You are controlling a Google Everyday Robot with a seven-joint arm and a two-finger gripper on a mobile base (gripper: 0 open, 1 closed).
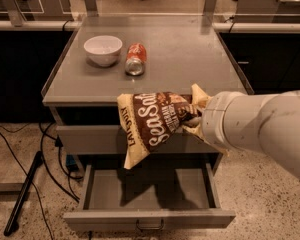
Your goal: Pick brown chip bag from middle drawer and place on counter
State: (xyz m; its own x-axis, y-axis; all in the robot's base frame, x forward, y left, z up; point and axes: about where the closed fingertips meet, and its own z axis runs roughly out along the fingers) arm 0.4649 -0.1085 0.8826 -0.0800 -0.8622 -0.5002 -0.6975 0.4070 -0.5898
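The brown chip bag [155,124], dark brown and cream with white "Sea Salt" lettering, hangs in the air in front of the cabinet, level with the counter's front edge. My gripper [191,120] is shut on the bag's right end, at the tip of the thick white arm coming in from the right. The middle drawer [149,218] is pulled open below, and its grey tray shows only the bag's shadow. The counter [190,59] lies just behind and above the bag.
A white bowl [103,50] and an orange soda can [135,59] lying on its side sit on the counter's left half. A black pole [21,195] and cables lie on the floor at the left. Dark cabinets flank both sides.
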